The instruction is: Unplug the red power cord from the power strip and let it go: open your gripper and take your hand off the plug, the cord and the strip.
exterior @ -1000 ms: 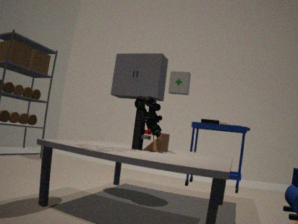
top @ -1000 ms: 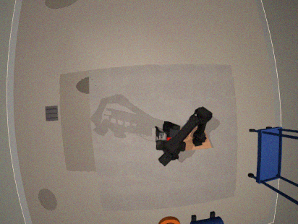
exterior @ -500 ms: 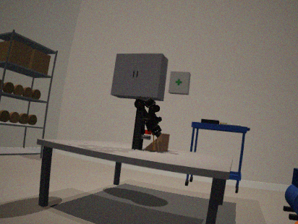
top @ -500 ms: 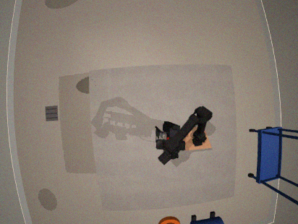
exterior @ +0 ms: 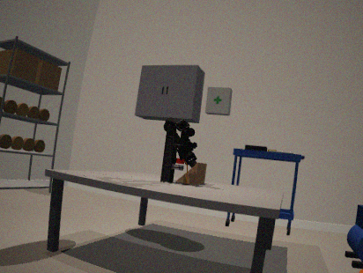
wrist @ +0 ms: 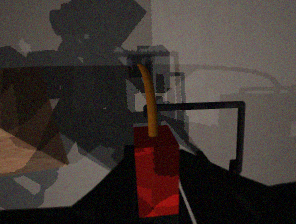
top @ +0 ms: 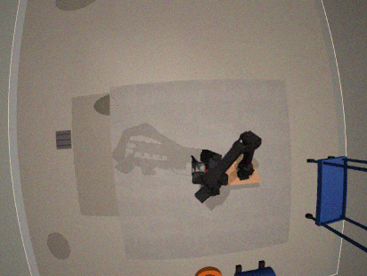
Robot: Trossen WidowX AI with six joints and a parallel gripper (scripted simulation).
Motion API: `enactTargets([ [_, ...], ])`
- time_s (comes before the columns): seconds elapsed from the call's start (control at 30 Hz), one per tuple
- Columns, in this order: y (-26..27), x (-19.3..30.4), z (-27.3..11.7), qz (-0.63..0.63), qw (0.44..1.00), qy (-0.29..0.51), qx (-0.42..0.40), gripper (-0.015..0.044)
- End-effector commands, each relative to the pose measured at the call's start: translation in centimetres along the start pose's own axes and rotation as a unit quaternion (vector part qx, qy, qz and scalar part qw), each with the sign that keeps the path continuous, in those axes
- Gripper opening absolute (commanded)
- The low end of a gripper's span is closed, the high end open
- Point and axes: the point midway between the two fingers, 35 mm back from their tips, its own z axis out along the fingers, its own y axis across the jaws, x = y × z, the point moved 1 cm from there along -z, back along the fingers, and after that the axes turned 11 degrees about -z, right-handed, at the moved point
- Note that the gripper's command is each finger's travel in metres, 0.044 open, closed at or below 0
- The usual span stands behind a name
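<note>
Red plug (top: 207, 170) (exterior: 181, 161) (wrist: 156, 172) sits between the black fingers of the gripper (top: 206, 171) (exterior: 181, 161) (wrist: 155, 158), above the table (top: 178, 231) (exterior: 132, 187). In the wrist view we see the jaws clamped on it, one finger against each side. An orange-brown cord (wrist: 151, 110) comes out of the plug's far end and curves off toward dark, shadowed shapes. We can't tell whether the plug is seated in a socket, and we can't make out the power strip for certain.

From the top, the black arm (top: 224, 165) (exterior: 186, 143) covers most of the work spot; only a small bit of red shows beside it. In the exterior view, a small pale part (exterior: 178, 166) shows just below the red, with a dark upright column (exterior: 168, 154) beside it.

We note a tan wedge (top: 236, 176) (exterior: 198, 173) (wrist: 25, 150) on the table near the plug, partly under the arm in the top view. Behind, a grey wall cabinet (exterior: 167, 92) and a blue cart (top: 331, 191) (exterior: 269, 154) stand well apart from the gripper.
</note>
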Motion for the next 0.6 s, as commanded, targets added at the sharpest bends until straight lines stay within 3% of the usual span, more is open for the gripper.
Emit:
enactTargets([
  [0.0,-0.1,-0.4,-0.1,0.001,1.000,-0.001,0.001,0.0000],
  [0.57,-0.8,-2.9,-0.3,0.000,1.000,-0.002,0.001,0.0000],
])
